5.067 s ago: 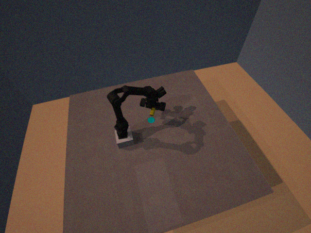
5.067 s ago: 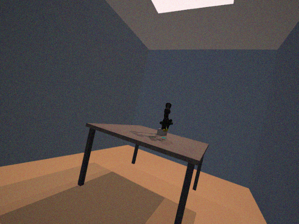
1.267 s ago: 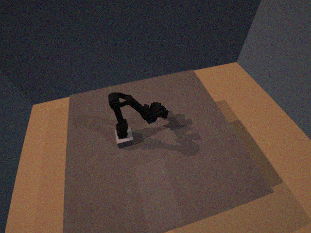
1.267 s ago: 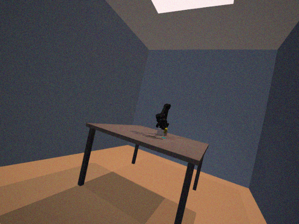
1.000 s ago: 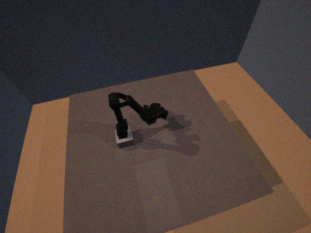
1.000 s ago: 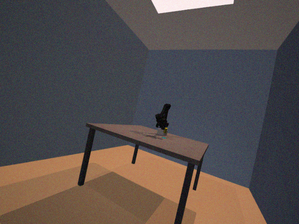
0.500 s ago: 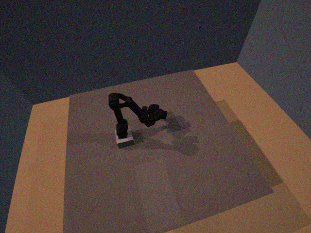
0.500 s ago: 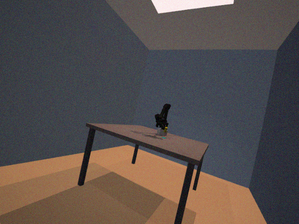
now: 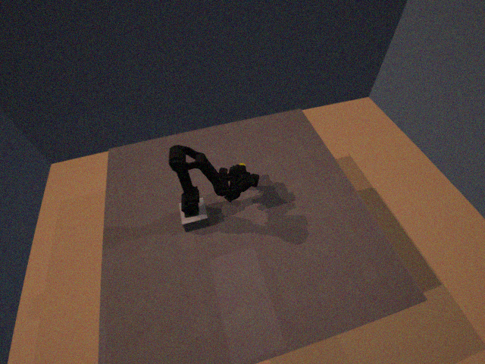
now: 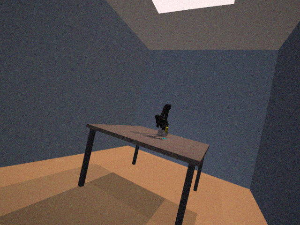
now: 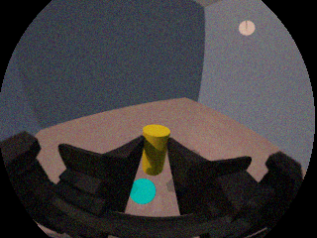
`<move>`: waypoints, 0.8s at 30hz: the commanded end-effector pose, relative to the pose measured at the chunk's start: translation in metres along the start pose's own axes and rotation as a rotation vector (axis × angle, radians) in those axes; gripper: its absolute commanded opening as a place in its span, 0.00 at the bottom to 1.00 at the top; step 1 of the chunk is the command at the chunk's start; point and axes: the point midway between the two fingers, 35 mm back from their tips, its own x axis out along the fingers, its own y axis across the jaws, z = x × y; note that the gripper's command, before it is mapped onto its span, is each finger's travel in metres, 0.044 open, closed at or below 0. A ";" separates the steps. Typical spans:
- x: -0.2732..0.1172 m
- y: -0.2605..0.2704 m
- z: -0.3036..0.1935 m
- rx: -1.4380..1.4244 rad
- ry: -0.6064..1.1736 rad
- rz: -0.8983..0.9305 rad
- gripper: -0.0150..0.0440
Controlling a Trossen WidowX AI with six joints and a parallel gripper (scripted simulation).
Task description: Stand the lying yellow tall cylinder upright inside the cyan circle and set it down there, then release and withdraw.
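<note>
The yellow tall cylinder [image 9: 242, 164] [image 10: 166, 129] [image 11: 155, 154] is held about upright between the fingertips, above the table top. In the top view only its top edge shows behind the gripper. My gripper [image 11: 157, 139] is shut on the cylinder, near its upper part; in the exterior view the gripper [image 10: 166, 125] is small and dark. The cyan circle [image 10: 164, 138] [image 11: 143, 191] lies flat on the table. In the wrist view it shows below and slightly left of the cylinder's lower end; in the top view it is hidden by the arm.
The table [image 9: 164, 282] [image 10: 183, 147] carries the arm's light base block [image 9: 194, 220], left of the gripper in the top view. Dark shadows of the arm fall on the table top. The table's far edges and the room walls show in the wrist view.
</note>
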 end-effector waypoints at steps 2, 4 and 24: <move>-0.004 0.004 0.000 -0.006 -0.025 0.009 0.43; -0.005 0.005 0.001 -0.011 -0.035 0.012 0.43; -0.020 0.020 0.003 -0.069 -0.125 0.038 0.43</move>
